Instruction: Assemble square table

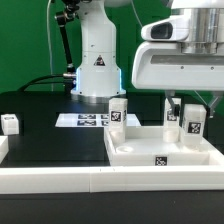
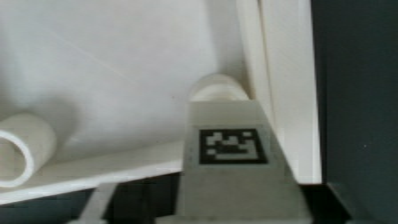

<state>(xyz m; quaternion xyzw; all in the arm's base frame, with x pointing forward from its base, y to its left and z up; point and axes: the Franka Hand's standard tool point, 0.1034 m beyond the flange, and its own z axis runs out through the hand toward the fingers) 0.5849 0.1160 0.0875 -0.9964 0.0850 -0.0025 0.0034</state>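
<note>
The tabletop (image 1: 140, 152) lies flat on the bench (image 1: 50, 140), lower right of the exterior view, rim up. A leg (image 1: 193, 123) stands upright near its right rim, long axis vertical, tag facing the camera. The pincer (image 1: 187, 105) straddles it; grip unclear.

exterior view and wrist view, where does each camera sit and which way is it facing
Exterior view: off the arm, low near table height, facing the arm's base across the tabletop; the base and the gripper show.
Wrist view: on the wrist, looking down on a tagged leg beside the tabletop's rim; the gripper's fingers show at the bottom edge, either side of the leg.
Shared: that leg, the tabletop and the gripper.
</note>
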